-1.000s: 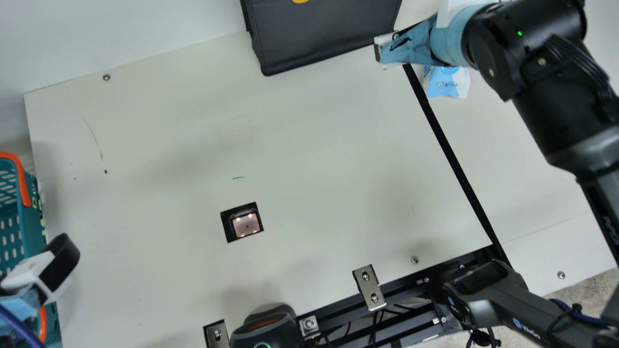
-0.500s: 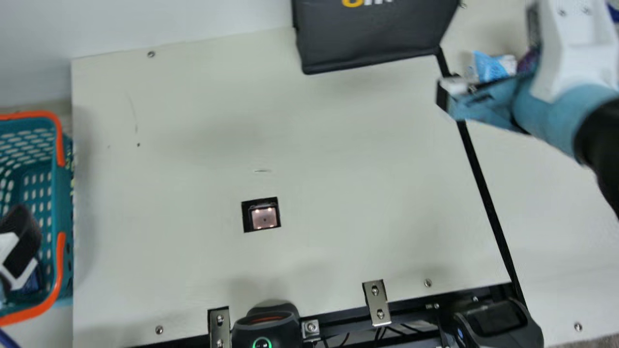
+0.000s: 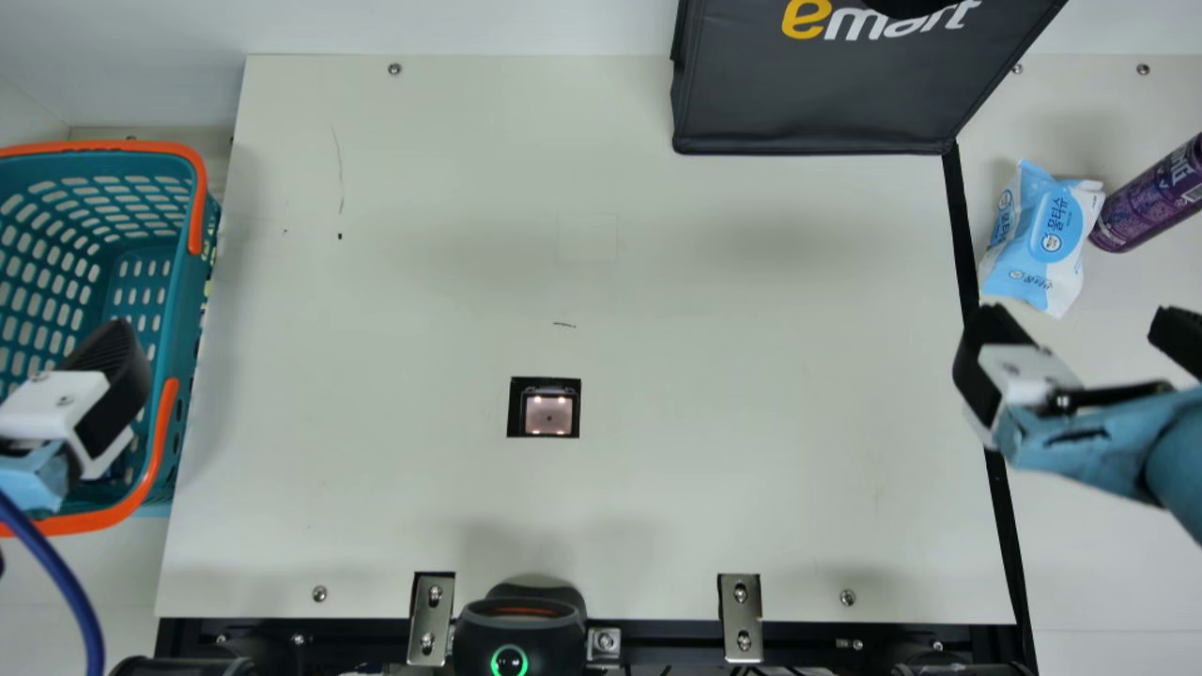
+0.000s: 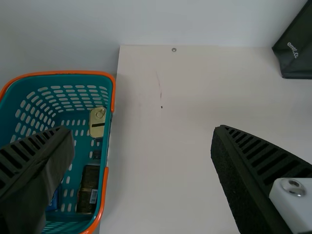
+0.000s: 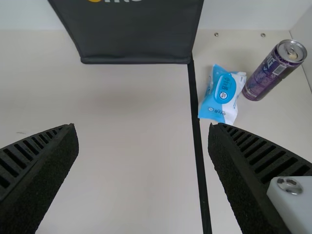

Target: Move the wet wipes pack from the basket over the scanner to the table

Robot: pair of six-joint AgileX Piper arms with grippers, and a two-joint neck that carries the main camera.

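You are seeing the wet wipes pack (image 3: 1042, 239) lying on the bench (image 3: 714, 310), right of the black strip (image 3: 956, 216), just beside a purple can (image 3: 1150, 197). Your teal basket (image 3: 190, 310) is holding a small tin (image 4: 97, 122), a dark thing (image 4: 87, 187) with a white label, and something blue (image 4: 53, 201). Your left tool (image 3: 80, 404) is hanging over the basket's side, fingers wide apart. Your right tool (image 3: 1080, 349) is hanging near the pack, fingers wide apart too.

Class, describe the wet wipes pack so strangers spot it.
Find the dark bag at the back; a black strip runs forward from its right corner. Right of that lies the wet wipes pack: crinkled, blue-and-white, unlike the purple can beside it.
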